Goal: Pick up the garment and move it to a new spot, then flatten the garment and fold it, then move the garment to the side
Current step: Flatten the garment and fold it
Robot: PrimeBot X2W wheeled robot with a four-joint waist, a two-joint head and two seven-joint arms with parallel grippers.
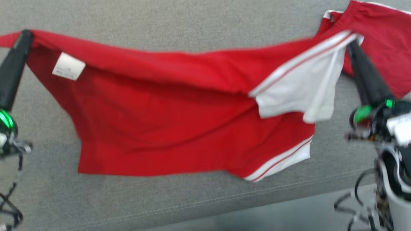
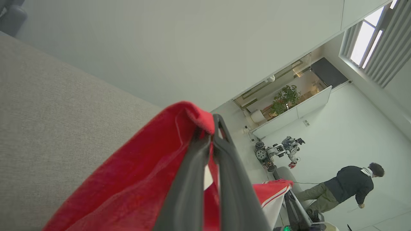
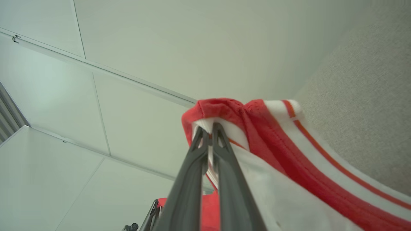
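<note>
The left gripper (image 1: 25, 34) sits at the far left of the head view, its two fingers pressed together on one top corner of the garment (image 1: 179, 112). In the left wrist view the red cloth is bunched right over the tips, so it's clamped for sure. Just right of that corner there's a white tag (image 1: 68, 65) sewn inside the fabric. It has some print on it, but it's too blurry to read.

The garment is stretched out between the two grippers. Its long axis runs left to right across the head view, the top edge sags a bit in the middle, and the rest hangs toward the bottom of the view in front of the grey couch (image 1: 192, 25). Can't tell if the lower edge touches the cushion. Toward the right there's a white panel (image 1: 298, 93) with a thin red stripe, and a white striped hem (image 1: 282, 162) at the lower right corner.

The right gripper (image 1: 351, 45) has its fingers closed on the other top corner, pinching the white and red edge. Another red garment lies on the couch past it at the upper right.
</note>
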